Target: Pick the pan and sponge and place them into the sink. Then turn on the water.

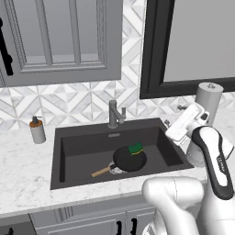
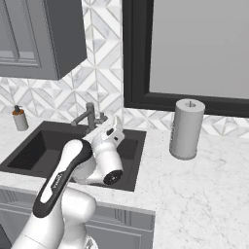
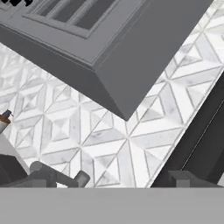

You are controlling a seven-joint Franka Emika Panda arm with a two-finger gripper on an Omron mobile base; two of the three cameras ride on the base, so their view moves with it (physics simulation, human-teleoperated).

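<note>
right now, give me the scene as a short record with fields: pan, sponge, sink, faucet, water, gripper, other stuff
pan: on the sink floor, wooden handle pointing front-left
sponge: green side up, lying on the pan's back rim
sink: dark basin set in the marble counter
faucet: behind the basin; its top shows in the hand view
water: no stream visible
gripper: raised near the sink's right edge, fingertips hidden, state unclear
soap dispenser: on the counter left of the sink
paper towel roll: upright, right of the sink

Grey cabinet (image 1: 59, 41), tiled wall (image 1: 82, 103), window (image 2: 194, 48)
</note>
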